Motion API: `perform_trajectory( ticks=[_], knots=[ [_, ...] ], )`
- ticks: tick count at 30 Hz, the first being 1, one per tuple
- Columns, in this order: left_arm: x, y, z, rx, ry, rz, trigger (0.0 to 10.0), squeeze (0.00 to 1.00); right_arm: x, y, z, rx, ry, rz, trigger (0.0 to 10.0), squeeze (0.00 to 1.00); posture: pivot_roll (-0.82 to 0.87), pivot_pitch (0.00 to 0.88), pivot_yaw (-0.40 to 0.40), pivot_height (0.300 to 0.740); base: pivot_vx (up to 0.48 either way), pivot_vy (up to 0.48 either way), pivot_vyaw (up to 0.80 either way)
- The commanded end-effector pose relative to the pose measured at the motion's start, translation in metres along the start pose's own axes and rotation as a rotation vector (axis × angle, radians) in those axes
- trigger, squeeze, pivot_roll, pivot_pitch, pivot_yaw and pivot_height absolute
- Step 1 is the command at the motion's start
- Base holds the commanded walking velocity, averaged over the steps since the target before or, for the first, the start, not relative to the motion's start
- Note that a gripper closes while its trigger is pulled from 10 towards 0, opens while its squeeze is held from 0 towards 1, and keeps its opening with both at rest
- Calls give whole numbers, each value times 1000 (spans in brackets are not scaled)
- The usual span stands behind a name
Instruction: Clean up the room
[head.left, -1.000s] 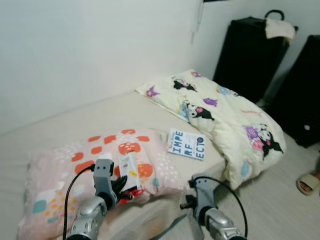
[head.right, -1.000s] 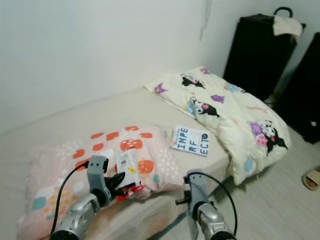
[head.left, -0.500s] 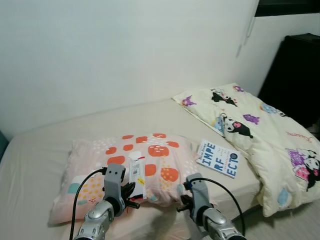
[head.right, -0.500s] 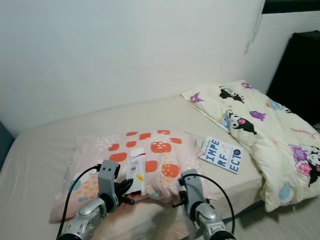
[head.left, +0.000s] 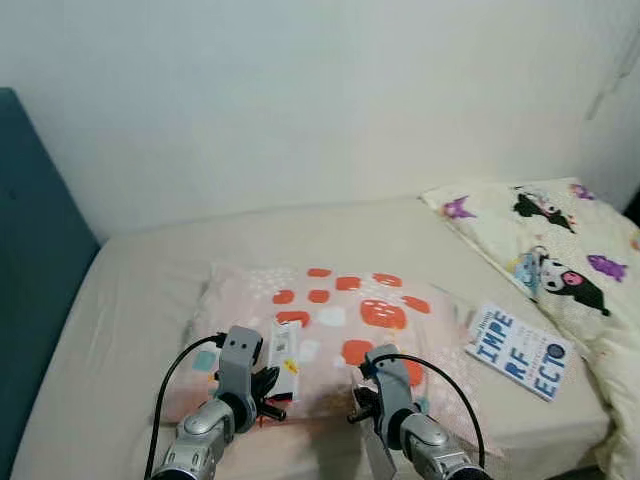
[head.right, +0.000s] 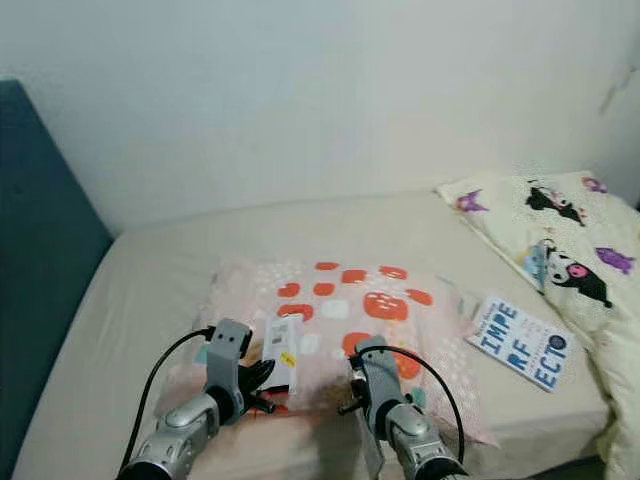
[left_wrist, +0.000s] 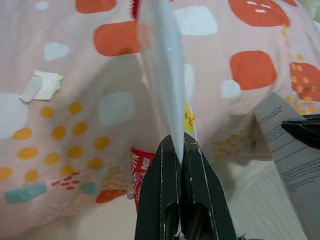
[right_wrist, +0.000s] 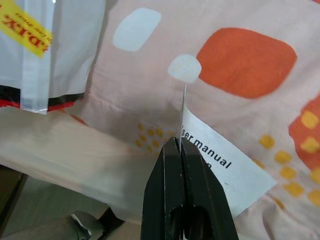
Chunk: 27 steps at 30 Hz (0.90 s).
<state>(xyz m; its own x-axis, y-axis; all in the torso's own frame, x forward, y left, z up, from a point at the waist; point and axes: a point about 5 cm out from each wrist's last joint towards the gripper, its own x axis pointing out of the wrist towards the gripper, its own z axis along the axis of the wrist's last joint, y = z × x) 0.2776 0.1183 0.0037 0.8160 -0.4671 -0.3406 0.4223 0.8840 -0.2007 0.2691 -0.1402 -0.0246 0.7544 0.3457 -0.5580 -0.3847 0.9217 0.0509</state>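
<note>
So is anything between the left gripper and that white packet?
No. The left gripper is already shut on the white packet, holding it edge-on over the spotted pillow. The right gripper is shut on a paper manual.

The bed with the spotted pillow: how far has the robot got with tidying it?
Partway, it seems. In hand: the left hand is shut on a white packet, and the right hand is shut on a user manual sheet, both held over the pink spotted pillow. Left to do: a blue-lettered book lies on the mattress, beside a cartoon-print quilt bunched at its far end.
</note>
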Motion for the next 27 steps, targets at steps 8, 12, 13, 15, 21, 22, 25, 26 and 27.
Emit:
perform_trajectory(
  ticks=[8, 12, 13, 15, 21, 22, 25, 26, 27],
  knots=[
    [0, 1, -4, 10, 22, -8, 10000, 0, 0, 4, -4, -8, 5, 20, 10000, 0, 0, 19, -31, 732, 0, 0, 663],
    [0, 1, -4, 7, 25, -11, 10000, 0, 0, 5, -1, -15, -21, 22, 10000, 0, -1, 22, -28, 732, 0, 0, 663],
    [0, 1, -3, 8, 24, -12, 10000, 0, 0, 5, 0, -16, -28, 23, 10000, 0, -1, 22, -27, 732, 0, 0, 663],
    [0, 1, -3, 9, 23, -12, 10000, 0, 0, 6, 1, -16, -32, 26, 10000, 0, -1, 22, -25, 732, 0, 0, 663],
    [0, 2, -2, 12, 23, -15, 10000, 0, 1, 7, 2, -25, -36, 38, 10000, 0, 0, 23, -24, 732, 0, 0, 663],
    [0, 2, -2, 12, 23, -15, 10000, 0, 1, 7, 2, -25, -37, 39, 10000, 0, 0, 23, -24, 732, 0, 0, 663],
    [0, 1, -2, 12, 22, -17, 10000, 0, 1, 7, 2, -26, -37, 40, 10000, 0, 0, 22, -25, 732, 0, 0, 663],
    [0, 1, -2, 12, 22, -17, 10000, 0, 1, 7, 2, -26, -37, 40, 10000, 0, 0, 22, -25, 732, 0, 0, 663],
    [0, 1, -2, 11, 20, -18, 10000, 0, 1, 8, 2, -27, -38, 41, 10000, 0, -1, 23, -25, 732, 0, 0, 663]
  ],
)
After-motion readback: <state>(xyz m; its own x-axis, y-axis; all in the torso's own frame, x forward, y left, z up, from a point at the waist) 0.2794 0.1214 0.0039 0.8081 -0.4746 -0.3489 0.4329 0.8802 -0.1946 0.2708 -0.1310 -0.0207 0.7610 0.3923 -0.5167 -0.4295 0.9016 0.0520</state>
